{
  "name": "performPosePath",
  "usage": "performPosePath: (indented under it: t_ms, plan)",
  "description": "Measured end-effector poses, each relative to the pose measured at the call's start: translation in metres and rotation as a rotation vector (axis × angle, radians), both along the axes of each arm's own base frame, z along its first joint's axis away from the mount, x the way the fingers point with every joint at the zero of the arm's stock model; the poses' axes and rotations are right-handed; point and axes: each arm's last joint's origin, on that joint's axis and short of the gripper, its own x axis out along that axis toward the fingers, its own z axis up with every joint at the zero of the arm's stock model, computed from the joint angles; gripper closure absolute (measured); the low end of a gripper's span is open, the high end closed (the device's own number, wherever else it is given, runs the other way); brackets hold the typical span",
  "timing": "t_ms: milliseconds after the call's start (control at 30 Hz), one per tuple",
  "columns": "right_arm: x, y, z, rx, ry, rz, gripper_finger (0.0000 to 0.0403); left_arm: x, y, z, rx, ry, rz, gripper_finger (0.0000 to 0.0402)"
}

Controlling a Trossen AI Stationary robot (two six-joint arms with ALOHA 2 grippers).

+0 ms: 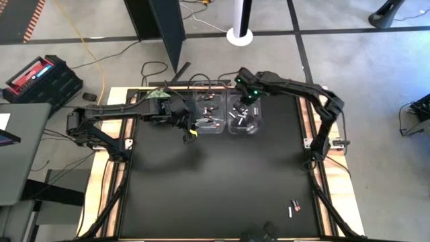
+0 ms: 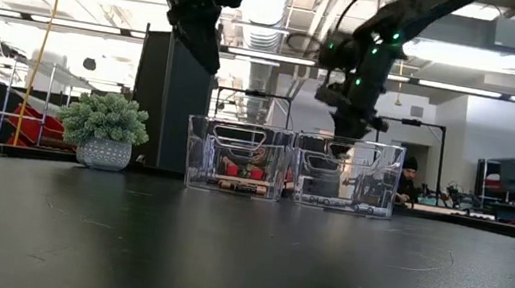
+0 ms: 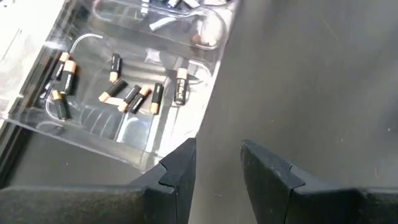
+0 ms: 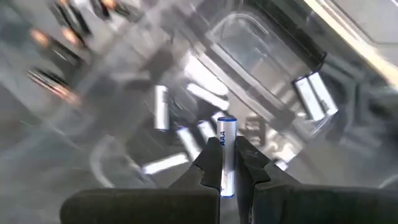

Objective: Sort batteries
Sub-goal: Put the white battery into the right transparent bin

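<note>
Left gripper point(image 3: 214, 171) hovers just off the near side of the left bin point(image 1: 207, 128), fingers parted, nothing between them. That bin, at the table's point(image 1: 215, 195) far edge, holds the dark copper-ended batteries point(image 3: 134, 96). Beside it, touching, the right bin point(image 1: 245, 126) holds the white/silver batteries point(image 4: 186, 134). Right gripper point(image 4: 227, 163) hangs over the right bin, pinched shut on 1 white AAA cell point(image 4: 226, 149), gripped around the barrel with its end poking out. 2 stray batteries point(image 1: 293, 207) lie near the table's near-right corner. Cells look light, rigid, smooth, likely to roll; pinch mid-barrel across the width.
</note>
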Motion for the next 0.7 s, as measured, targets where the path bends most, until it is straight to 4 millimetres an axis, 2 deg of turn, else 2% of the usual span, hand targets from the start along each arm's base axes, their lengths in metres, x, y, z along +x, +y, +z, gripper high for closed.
performPosePath:
  t_ms: [167, 333, 533, 700]
  plan:
    - [0.011, -0.019, -0.017, 0.010, 0.127, 0.172, 0.0375, -0.001, 0.005, 0.000, -0.027, -0.020, 0.058, 0.0281]
    - [0.023, -0.026, -0.041, 0.058, 0.239, 0.317, 0.0375, -0.001, 0.007, 0.000, -0.054, -0.031, 0.103, 0.0281]
    - [0.028, -0.026, -0.065, 0.102, 0.293, 0.367, 0.0369, -0.003, 0.008, 0.000, -0.040, -0.023, 0.174, 0.0281]
    - [0.030, -0.028, -0.066, 0.089, 0.283, 0.375, 0.0360, -0.003, 0.008, 0.000, -0.056, -0.030, 0.202, 0.0281]
